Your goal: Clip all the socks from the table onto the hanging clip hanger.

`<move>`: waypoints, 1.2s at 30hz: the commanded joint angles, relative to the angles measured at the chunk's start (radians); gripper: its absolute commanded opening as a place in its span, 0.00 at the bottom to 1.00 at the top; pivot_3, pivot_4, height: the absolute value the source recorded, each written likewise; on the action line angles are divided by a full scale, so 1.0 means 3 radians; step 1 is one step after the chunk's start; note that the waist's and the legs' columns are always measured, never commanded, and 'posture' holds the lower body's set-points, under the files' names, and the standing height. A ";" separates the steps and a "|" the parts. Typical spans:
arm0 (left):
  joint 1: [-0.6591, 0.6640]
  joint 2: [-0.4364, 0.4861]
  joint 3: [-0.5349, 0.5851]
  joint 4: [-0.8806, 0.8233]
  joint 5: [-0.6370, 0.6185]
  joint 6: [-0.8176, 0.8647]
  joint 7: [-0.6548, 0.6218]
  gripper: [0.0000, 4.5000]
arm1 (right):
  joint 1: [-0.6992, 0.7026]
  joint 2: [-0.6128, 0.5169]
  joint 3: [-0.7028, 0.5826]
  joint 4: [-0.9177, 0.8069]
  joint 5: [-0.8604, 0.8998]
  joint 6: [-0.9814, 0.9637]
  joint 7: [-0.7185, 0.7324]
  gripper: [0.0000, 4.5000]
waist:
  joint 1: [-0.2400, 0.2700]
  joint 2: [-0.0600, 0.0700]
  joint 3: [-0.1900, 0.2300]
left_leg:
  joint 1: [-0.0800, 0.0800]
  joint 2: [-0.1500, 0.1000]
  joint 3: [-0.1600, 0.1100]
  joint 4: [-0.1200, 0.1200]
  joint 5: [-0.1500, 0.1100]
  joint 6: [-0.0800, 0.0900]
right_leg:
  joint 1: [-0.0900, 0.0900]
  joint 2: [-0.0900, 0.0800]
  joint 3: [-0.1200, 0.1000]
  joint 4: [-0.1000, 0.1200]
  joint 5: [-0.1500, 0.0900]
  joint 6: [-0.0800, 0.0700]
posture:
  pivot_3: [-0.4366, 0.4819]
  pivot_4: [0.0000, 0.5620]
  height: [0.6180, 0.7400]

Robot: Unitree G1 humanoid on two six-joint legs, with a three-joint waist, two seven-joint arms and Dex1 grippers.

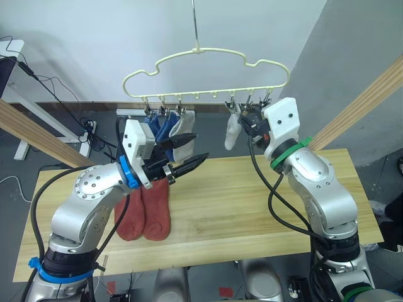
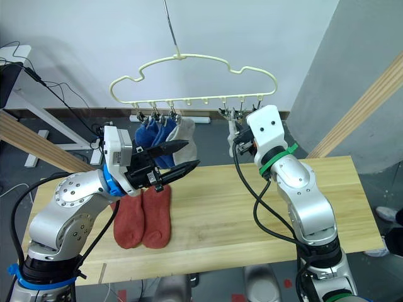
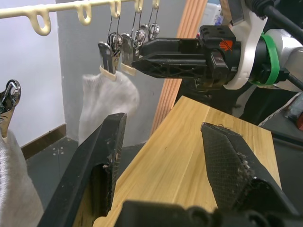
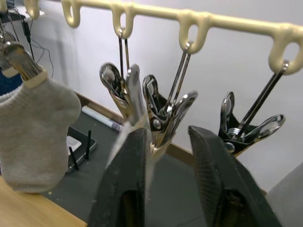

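**Four socks hung, two red ones on the bench**

The cream clip hanger (image 1: 208, 72) hangs by its thin hook above the far edge of the wooden bench (image 1: 252, 201). At its left end two blue socks (image 1: 160, 126) and a light grey sock (image 1: 186, 123) dangle from neighbouring clips. Toward the right end a second grey sock (image 1: 233, 132) hangs from a clip.

The right gripper (image 4: 163, 156) is raised to the right-hand clips, its two black fingers spread on either side of a cluster of metal clips (image 4: 161, 106), with the top of that grey sock just at the inner face of one finger. Whether the fingers touch the clips cannot be told.

The left gripper (image 1: 182, 154) hovers above the bench, below the blue socks, its fingers spread apart and holding nothing.

Two rust-red socks (image 1: 145, 214) lie side by side, touching, on the left part of the bench, partly under the left arm.
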 commanded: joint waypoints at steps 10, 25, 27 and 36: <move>-0.0003 -0.0068 0.0004 -0.0012 0.0107 -0.0131 -0.0087 0.62 | -0.0075 0.0009 -0.0023 -0.0018 -0.0045 -0.0123 -0.0002 0.65 | 0.0000 0.0000 0.0000 | 0.0000 0.0000 0.0000 0.0000 0.0000 0.0000 | 0.0000 0.0000 -0.0001 0.0001 0.0000 0.0000 | 0.23 0.56 1.00; 0.0017 -0.0128 -0.0023 0.0012 0.0199 -0.0183 -0.0116 0.62 | -0.0114 0.0073 0.0012 0.0066 -0.0055 -0.0206 -0.0013 0.38 | -0.0001 0.0000 0.0000 | 0.0000 0.0000 0.0000 0.0001 0.0000 0.0000 | 0.0000 0.0000 -0.0001 0.0003 0.0000 0.0000 | 0.23 0.57 1.00; 0.0017 -0.0129 -0.0024 0.0012 0.0200 -0.0181 -0.0116 0.62 | -0.0125 0.0088 0.0015 0.0081 -0.0062 -0.0210 -0.0018 0.38 | -0.0001 0.0000 0.0000 | 0.0000 0.0000 -0.0001 0.0001 0.0000 0.0000 | 0.0000 0.0000 -0.0001 0.0003 0.0000 0.0000 | 0.23 0.57 1.00; 0.0021 -0.0142 -0.0026 0.0000 0.0207 -0.0171 -0.0110 0.62 | -0.0214 0.0194 0.0029 0.0187 -0.0076 -0.0259 -0.0031 0.38 | -0.0003 0.0000 0.0000 | 0.0001 0.0000 0.0000 0.0002 0.0000 0.0000 | 0.0000 0.0000 -0.0001 0.0005 0.0000 -0.0001 | 0.23 0.57 1.00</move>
